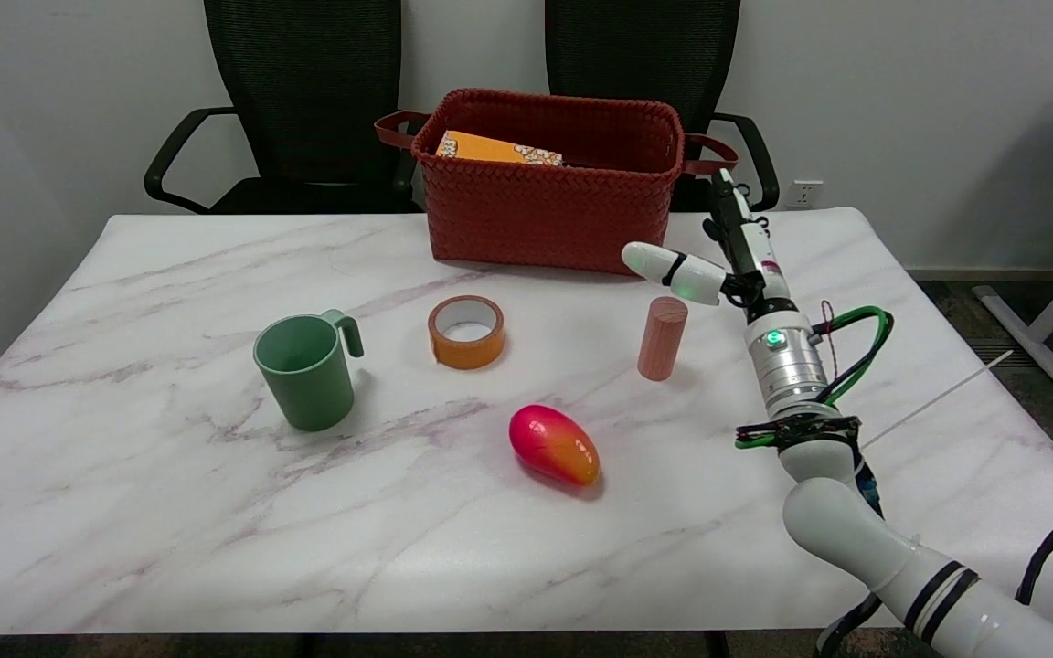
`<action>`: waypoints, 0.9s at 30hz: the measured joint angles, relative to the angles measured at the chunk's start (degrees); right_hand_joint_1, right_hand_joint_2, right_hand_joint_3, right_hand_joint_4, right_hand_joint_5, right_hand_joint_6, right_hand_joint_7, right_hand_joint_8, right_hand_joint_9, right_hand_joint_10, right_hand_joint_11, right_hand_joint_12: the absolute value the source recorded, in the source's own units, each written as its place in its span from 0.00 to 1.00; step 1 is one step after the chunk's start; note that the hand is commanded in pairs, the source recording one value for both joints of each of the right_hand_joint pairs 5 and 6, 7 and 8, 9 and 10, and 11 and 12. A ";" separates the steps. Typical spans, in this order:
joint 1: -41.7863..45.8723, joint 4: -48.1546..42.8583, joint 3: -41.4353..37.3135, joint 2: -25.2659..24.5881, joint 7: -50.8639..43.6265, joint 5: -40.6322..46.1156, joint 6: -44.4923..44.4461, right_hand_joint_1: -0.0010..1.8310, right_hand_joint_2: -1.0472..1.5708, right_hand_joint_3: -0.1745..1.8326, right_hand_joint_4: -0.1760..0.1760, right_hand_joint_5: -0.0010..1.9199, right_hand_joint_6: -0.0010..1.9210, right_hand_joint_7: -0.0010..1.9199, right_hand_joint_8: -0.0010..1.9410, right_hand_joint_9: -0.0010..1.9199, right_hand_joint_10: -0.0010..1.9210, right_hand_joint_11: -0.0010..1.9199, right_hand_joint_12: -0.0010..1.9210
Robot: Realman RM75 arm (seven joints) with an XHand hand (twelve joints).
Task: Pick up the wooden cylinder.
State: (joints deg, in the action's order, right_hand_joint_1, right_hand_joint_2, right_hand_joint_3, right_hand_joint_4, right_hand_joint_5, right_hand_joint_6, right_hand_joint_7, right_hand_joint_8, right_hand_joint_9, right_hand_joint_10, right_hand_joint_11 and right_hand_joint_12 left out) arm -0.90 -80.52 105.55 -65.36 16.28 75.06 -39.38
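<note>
Wooden cylinder [662, 337] stands upright on the marble table [124, 512], right of centre, untouched. The robot's right hand [718, 260] hangs in the air just above and to the cylinder's 1 o'clock, open, holding nothing: one white finger [664, 266] sticks out toward 9 o'clock over the cylinder's top w/ a clear gap below it, the rest point toward 12 o'clock. The right arm [787, 366] runs back to the frame's 5 o'clock corner, green cable looped beside the wrist.

Elsewhere on the table: orange tape roll [466, 331] at the cylinder's 9 o'clock, well apart; green mug [307, 368] farther out the same way, handle toward the tape; red-yellow mango [553, 444] at approx. 7 o'clock, near but apart. Red woven basket [552, 196] sits at the far edge, approx. 11 o'clock from the cylinder, w/ a yellow box [494, 149] inside. Two black chairs [307, 100] stand behind the table.
</note>
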 measured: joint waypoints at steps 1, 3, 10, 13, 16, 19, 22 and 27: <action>0.04 0.21 0.04 0.02 0.23 0.25 0.00 0.44 0.61 0.00 0.50 0.00 0.00 0.03 0.03 0.05 0.05 0.11 0.11; 0.09 0.51 0.10 0.04 0.54 0.59 0.00 0.44 0.61 0.00 0.50 0.00 0.00 0.03 0.03 0.05 0.05 0.11 0.11; 0.19 2.04 0.59 0.11 2.17 1.64 0.02 0.43 0.62 0.00 0.50 0.00 0.00 0.04 0.04 0.05 0.05 0.10 0.10; 0.19 2.66 0.90 0.12 2.80 1.90 0.08 0.43 0.63 0.00 0.50 0.00 0.00 0.04 0.04 0.05 0.05 0.10 0.10; 0.18 3.21 1.22 0.13 3.56 2.14 0.18 0.43 0.63 0.00 0.50 0.00 0.00 0.04 0.04 0.05 0.05 0.10 0.10; 0.14 3.92 1.71 0.16 4.46 2.29 0.19 0.43 0.63 0.00 0.50 0.00 0.00 0.04 0.04 0.05 0.05 0.10 0.10; 0.02 4.47 2.17 0.18 5.16 2.44 0.20 0.43 0.63 0.00 0.50 0.00 0.00 0.04 0.04 0.05 0.05 0.10 0.10; -0.05 5.23 2.92 0.20 6.10 2.62 0.25 0.43 0.63 0.00 0.50 0.00 0.00 0.04 0.04 0.05 0.05 0.10 0.10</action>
State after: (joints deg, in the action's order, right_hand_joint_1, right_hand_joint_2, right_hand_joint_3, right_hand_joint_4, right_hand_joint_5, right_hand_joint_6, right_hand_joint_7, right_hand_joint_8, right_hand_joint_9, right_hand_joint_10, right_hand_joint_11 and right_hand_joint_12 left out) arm -0.95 -75.29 108.47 -65.17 22.38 77.68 -39.13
